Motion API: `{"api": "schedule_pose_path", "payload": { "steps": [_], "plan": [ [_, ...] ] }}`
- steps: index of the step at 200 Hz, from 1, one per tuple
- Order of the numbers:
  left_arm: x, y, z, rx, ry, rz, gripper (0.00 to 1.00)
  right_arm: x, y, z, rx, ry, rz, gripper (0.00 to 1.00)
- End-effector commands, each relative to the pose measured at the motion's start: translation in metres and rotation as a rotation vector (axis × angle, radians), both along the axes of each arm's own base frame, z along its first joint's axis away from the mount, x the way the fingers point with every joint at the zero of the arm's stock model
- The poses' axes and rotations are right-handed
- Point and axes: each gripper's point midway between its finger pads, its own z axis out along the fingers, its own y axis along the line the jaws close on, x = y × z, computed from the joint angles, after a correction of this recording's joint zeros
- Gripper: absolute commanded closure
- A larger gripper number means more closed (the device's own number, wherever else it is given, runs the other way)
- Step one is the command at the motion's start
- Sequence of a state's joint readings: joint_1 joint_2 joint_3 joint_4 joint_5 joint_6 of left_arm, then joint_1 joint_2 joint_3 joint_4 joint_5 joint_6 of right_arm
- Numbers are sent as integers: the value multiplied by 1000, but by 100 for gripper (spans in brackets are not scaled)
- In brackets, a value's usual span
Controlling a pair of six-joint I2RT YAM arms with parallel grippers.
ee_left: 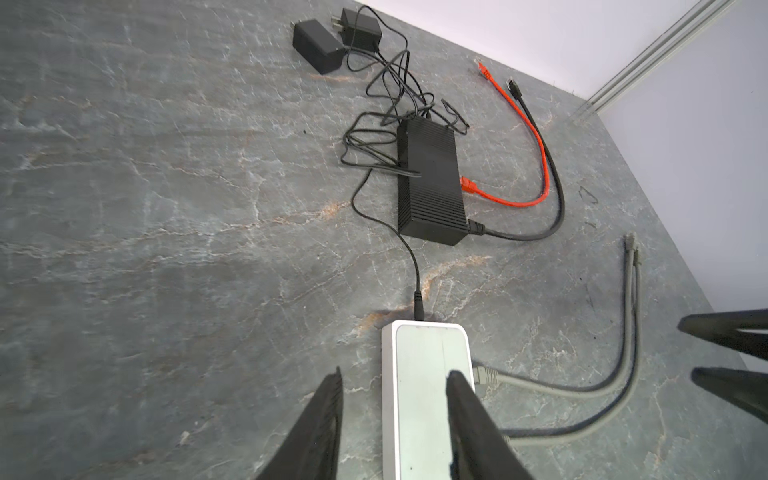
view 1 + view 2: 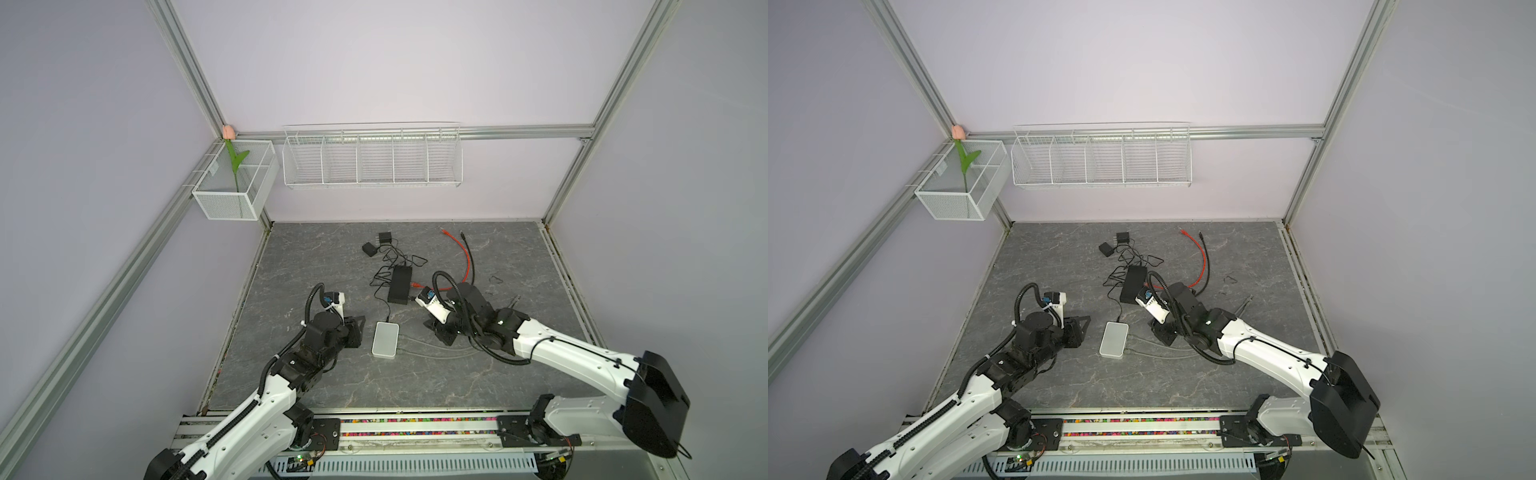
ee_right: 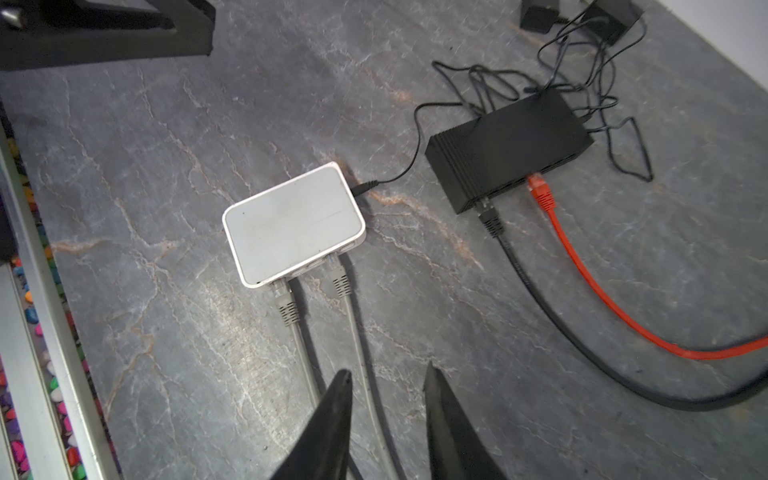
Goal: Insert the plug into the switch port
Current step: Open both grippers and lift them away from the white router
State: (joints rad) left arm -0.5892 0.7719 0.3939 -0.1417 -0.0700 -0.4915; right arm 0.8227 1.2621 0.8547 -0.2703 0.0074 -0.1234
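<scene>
Grey marbled tabletop [image 2: 457, 374], enclosed by lilac walls [image 2: 395, 62].
The white switch [image 3: 291, 224] lies between the arms, two grey plugs [image 3: 286, 305] seated in its ports; left gripper [image 1: 395, 372] and right gripper [image 3: 387, 370] stand parted, holding nothing.

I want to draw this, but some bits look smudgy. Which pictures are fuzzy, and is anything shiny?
Left wrist view: the stone floor smears toward one edge, and the left claw looks soft. Right wrist view: the white switch is sharp with a dull sheen; the black switch is slightly blurred. In both top views: even light, frame bars splayed.
</scene>
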Motion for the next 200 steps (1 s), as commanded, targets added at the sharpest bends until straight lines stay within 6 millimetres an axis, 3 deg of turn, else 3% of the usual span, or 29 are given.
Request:
{"api": "schedule_pose_path", "payload": {
  "steps": [1,58,109,200],
  "plan": [
    [7,12,17,49,-40,53,58,9,-11,25,39,-46,-78,65],
    [15,25,45,83,-120,117,55,22,-59,51,69,-167,-269,61],
    [23,39,60,144,-165,188,53,28,-113,63,105,-252,-473,50],
    [31,71,78,279,-233,334,48,17,-217,64,95,-378,-875,29]
  ]
}}
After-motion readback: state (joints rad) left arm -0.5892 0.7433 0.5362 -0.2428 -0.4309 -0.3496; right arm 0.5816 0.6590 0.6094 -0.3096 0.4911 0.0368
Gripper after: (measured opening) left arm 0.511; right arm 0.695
